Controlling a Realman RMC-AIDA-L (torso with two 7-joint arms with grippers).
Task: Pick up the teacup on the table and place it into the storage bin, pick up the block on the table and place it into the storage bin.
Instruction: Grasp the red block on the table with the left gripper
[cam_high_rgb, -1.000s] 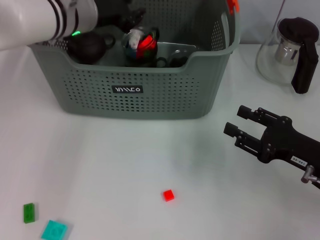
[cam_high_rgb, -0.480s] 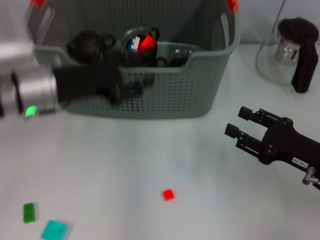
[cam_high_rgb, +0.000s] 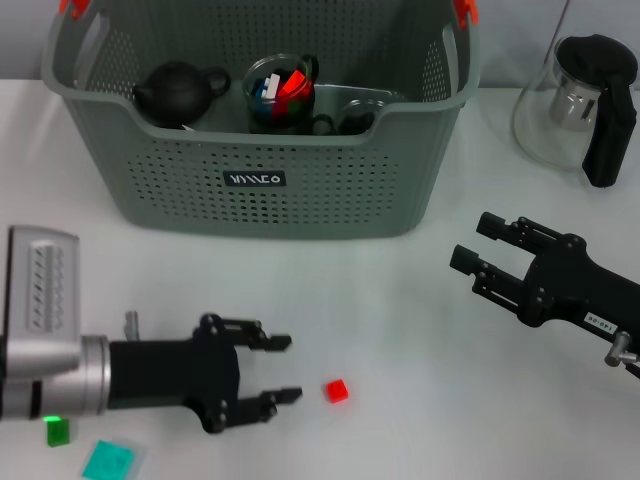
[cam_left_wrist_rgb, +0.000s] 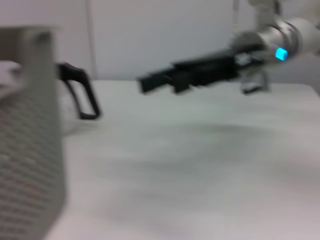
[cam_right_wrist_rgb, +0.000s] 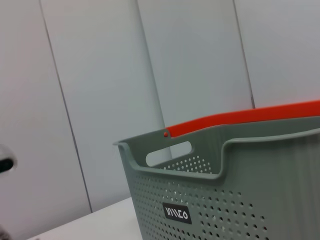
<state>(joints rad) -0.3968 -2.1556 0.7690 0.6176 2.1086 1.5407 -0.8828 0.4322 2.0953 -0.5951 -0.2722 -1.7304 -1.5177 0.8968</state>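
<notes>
Left tool was seen open, low over the table; one red block lay just beyond its fingertips, not yet gripped; a glass cup was already inside the storage bin, beside one dark teapot; right tool was held open, idle, well apart; one green and one teal piece lay behind the left tool.

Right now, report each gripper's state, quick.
Left gripper: open, empty, low over the table beside the red block.
Right gripper: open, empty, idle right of the storage bin.
</notes>
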